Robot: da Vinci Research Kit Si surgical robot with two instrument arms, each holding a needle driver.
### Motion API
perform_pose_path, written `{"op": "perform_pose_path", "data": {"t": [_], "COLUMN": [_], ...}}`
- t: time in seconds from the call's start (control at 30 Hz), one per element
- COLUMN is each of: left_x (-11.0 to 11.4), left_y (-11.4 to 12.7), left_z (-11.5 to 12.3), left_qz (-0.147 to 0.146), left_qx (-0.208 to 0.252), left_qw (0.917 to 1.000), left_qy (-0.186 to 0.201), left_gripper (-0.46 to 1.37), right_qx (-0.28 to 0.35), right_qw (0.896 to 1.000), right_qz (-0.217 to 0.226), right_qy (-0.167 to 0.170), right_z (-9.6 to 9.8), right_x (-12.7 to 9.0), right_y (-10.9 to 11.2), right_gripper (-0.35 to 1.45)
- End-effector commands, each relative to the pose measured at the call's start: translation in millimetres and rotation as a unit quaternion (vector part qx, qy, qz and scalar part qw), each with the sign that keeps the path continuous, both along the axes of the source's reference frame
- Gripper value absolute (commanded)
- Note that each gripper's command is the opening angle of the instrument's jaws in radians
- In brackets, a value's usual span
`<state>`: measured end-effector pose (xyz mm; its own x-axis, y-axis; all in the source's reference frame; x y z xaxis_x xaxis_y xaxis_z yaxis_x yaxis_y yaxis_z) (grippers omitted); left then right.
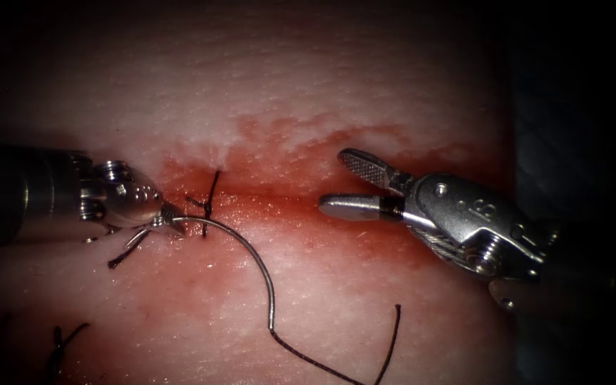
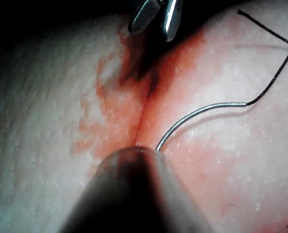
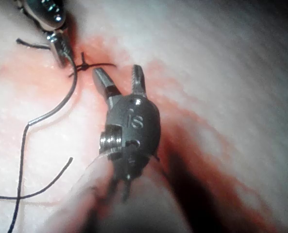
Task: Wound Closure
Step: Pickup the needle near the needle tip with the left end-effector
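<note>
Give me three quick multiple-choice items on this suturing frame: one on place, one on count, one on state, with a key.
1. Where does the left claw grip the needle?
A. near its tip
B. at mid-curve
C. at the thread end

2. How many tied stitches cross the cut?
A. none
B. one
C. three

3. How is the right claw?
A. open, holding nothing
B. shut on the thread
C. shut on the tissue

Key: A, the curve leaves the left claw and is held just above the tissue; B, one stitch beside the left claw; A, its jaws are spread.

Left hand (image 1: 169, 217) at cut's (image 1: 279, 203) left end, holding needle (image 1: 251, 257) tip; right hand (image 1: 340, 187) opposite, open, holding nothing; needle just above tissue (image 1: 336, 85).
</note>
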<state>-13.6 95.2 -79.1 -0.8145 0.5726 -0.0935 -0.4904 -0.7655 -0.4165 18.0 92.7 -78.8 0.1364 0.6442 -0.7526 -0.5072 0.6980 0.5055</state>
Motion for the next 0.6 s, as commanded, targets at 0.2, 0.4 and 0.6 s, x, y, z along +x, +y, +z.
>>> {"op": "perform_pose_path", "data": {"t": [0.2,0.4,0.6], "left_x": [0.4,1.4,1.9], "left_y": [1.1,2.9,3.0], "left_z": [-1.4,-4.6,-7.2], "left_qz": [-0.016,-0.043,-0.073], "left_qx": [-0.02,-0.043,-0.043], "left_qw": [0.9997,0.998,0.9952], "left_qy": [-0.002,-0.019,-0.048], "left_gripper": [-0.35,-0.35,-0.35], "right_qx": [0.0,0.0,0.0], "right_qw": [1.0,1.0,1.0], "right_qz": [-0.001,-0.001,-0.001], "right_qy": [-0.003,-0.002,-0.003], "right_z": [0.2,0.3,0.3], "right_x": [0.0,0.1,0.1], "right_y": [0.0,0.0,0.0], "right_gripper": [0.52,0.52,0.53]}}
